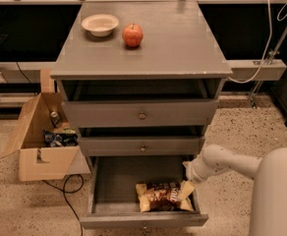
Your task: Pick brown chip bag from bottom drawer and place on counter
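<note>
The brown chip bag [162,196] lies flat on the floor of the open bottom drawer [119,178], near its front right corner. The bag has a dark brown middle and tan-yellow ends. My gripper [185,191] reaches in from the right, over the drawer's right wall, and its pale fingertips [185,190] are at the bag's right end. The white arm [222,162] runs off to the lower right. The grey counter [178,38] tops the cabinet above.
A red apple [132,35] and a white bowl [100,24] sit on the counter's back left. The two upper drawers [141,114] are slightly open. An open cardboard box [43,136] with packets stands on the floor at the left, with a black cable beside it.
</note>
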`<state>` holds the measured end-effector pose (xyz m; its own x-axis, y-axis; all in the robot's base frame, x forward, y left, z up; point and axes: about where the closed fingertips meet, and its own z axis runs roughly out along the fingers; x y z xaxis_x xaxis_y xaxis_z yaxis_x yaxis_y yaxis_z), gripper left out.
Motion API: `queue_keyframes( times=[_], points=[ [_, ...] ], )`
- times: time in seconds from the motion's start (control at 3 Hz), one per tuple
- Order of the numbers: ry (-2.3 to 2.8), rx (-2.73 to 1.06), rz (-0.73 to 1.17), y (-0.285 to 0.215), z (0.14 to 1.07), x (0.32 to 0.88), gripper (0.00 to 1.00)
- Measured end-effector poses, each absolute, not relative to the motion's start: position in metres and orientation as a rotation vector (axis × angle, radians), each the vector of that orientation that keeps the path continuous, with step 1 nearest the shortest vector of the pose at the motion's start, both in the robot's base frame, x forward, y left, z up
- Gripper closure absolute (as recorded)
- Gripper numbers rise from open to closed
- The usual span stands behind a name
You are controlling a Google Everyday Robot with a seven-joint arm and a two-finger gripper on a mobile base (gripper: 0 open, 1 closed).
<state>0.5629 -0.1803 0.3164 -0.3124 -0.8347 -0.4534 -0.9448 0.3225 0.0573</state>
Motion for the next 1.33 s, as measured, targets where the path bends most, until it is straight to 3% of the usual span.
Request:
queue_keyframes(
  times=[1.33],
  points=[
    [2.270,-1.555,0.614,-0.131,0.182,0.578,0.00]
  ],
)
